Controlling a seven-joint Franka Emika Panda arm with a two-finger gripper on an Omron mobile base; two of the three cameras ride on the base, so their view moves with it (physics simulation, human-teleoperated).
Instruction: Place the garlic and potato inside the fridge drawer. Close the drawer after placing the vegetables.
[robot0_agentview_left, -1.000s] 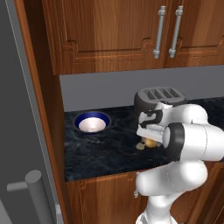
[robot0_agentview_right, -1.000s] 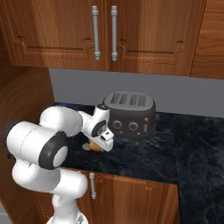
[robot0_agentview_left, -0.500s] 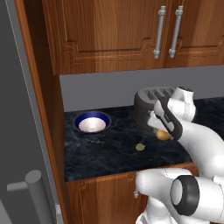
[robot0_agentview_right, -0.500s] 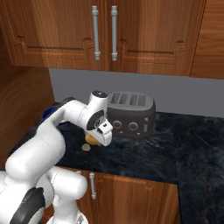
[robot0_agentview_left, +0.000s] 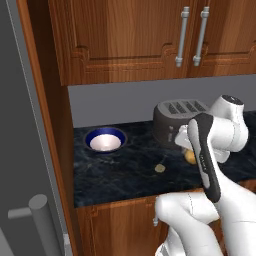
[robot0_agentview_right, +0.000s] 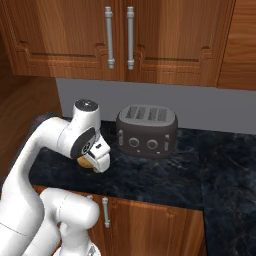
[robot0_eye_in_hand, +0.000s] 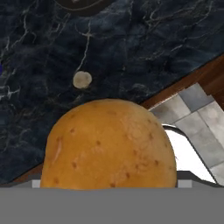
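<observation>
The potato (robot0_eye_in_hand: 109, 146), a golden-brown oval, is held above the dark marble counter (robot0_agentview_left: 125, 175) in front of the toaster. In the hand view it looms large and close, dead ahead between the jaws. My gripper (robot0_agentview_right: 96, 161) is closed on the potato (robot0_agentview_right: 85, 161), and its fingertips are hidden. The potato (robot0_agentview_left: 190, 158) peeks out behind my forearm, below the gripper (robot0_agentview_left: 186, 149). The garlic (robot0_agentview_left: 160, 168), a tiny pale lump, rests on the counter a little left of the potato, and the garlic (robot0_eye_in_hand: 82, 79) shows beyond the potato. The fridge drawer is out of view.
A dark four-slot toaster (robot0_agentview_right: 147, 131) stands right behind the potato. A blue bowl (robot0_agentview_left: 105, 140) sits at the counter's left. The grey fridge door (robot0_agentview_left: 20, 150) with its handle (robot0_agentview_left: 42, 220) rises at far left. Wooden cabinets (robot0_agentview_left: 150, 40) hang overhead.
My arm has swung its elbow out and down while the hand closed in on the potato. The jaws are closed on it. The potato has moved with the hand; the garlic has not moved.
</observation>
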